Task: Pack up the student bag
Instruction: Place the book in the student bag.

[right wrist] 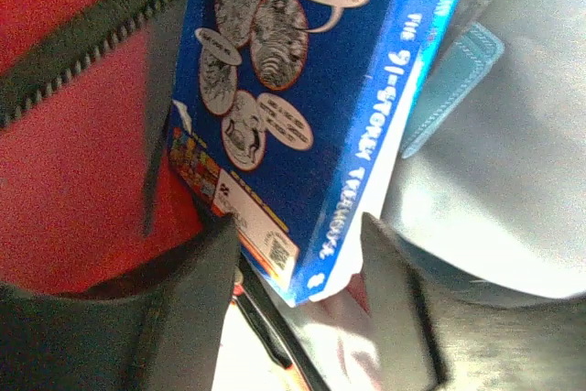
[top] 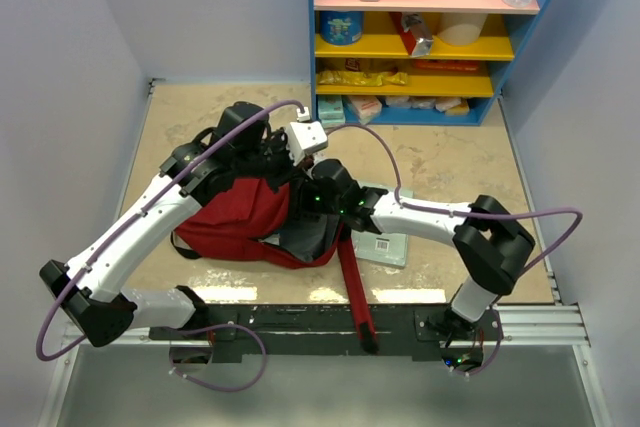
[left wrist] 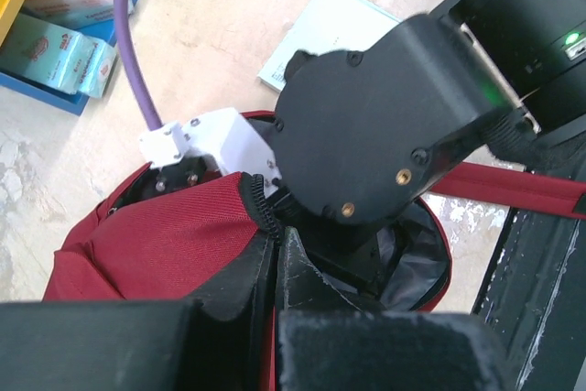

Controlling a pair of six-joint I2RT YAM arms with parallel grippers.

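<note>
Student bag [top: 235,222] is recorded lying on its side on the table [top: 450,162], left of centre, with its mouth turned toward the right arm. The left gripper [left wrist: 277,249] is seen clamped shut on the zippered rim [left wrist: 261,212], by which the mouth is held open. The right gripper [right wrist: 293,254] is found inside the opening, its fingers parted either side of the lower corner of a blue paperback [right wrist: 293,89]; no firm hold on it is evident. The step in hand is judged to be the depositing of this book. A straight withdrawal of the right arm, clear of the rim, is called for next. A pale flat booklet [top: 388,244] is noted on the table just beside the bag.
</note>
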